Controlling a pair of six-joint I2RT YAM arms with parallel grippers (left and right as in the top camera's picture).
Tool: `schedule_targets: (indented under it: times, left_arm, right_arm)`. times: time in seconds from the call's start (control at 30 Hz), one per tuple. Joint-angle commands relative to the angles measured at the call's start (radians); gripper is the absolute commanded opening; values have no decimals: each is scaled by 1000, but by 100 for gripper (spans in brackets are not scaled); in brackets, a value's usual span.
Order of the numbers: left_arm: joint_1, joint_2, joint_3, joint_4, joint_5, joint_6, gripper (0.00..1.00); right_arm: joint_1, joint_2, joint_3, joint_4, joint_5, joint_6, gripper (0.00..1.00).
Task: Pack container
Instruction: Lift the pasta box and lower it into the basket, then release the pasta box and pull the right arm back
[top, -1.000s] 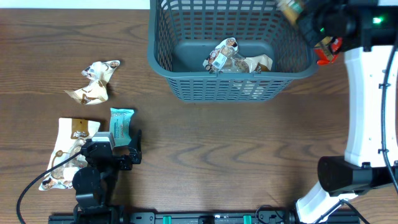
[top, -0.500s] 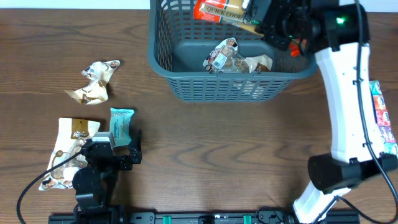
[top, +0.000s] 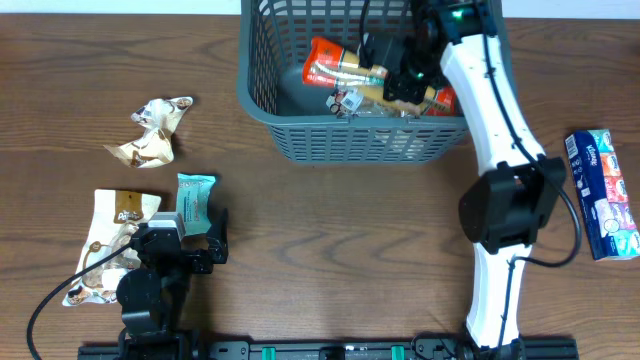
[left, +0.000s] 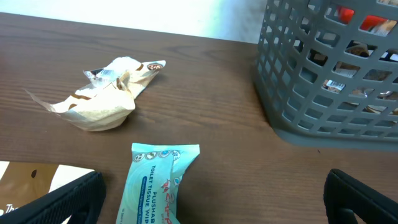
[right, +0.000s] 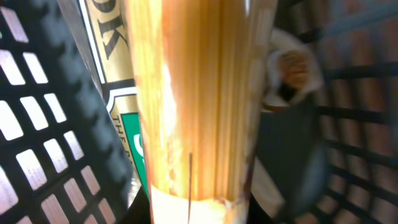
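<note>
Holding long orange plastic spaghetti packet (top: 345, 62) inside large dark grey slotted plastic basket (top: 350, 140), counter (top: 330, 230) far edge: right gripper (top: 402, 78) clamped | left gripper (left: 214, 186): wide, front-left corner | tip: lay packet flat on base before releasing

A dark wood-grain table (top: 330, 250) meets a white wall (left: 155, 12).

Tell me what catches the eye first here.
At the top centre of the overhead view, the right hand reaches into the dark grey container and holds a long orange packet over the snacks inside. At the lower left, the left hand rests open in front of a teal tissue packet. A blue packet lies alone at the right edge.
</note>
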Motion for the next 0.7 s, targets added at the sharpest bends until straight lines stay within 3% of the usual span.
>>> schedule_targets:
  times: [0.0, 0.17, 0.23, 0.37, 0.67]
  left_arm:
    - [5, 1, -26, -2, 17, -13, 99]
    - [5, 1, -26, -2, 17, -13, 99]
    - [5, 1, -26, -2, 17, -13, 98]
    - [5, 1, -26, -2, 17, -13, 99]
    - [5, 1, -26, -2, 17, -13, 99]
  right_arm:
    - [18, -13, 31, -15, -48, -9, 1]
    - [18, -7, 31, -50, -35, -8, 1]
    - [17, -7, 31, -62, -35, 0, 21]
    - [18, -7, 31, -69, -35, 19, 46]
    - [22, -9, 32, -63, -41, 28, 55]
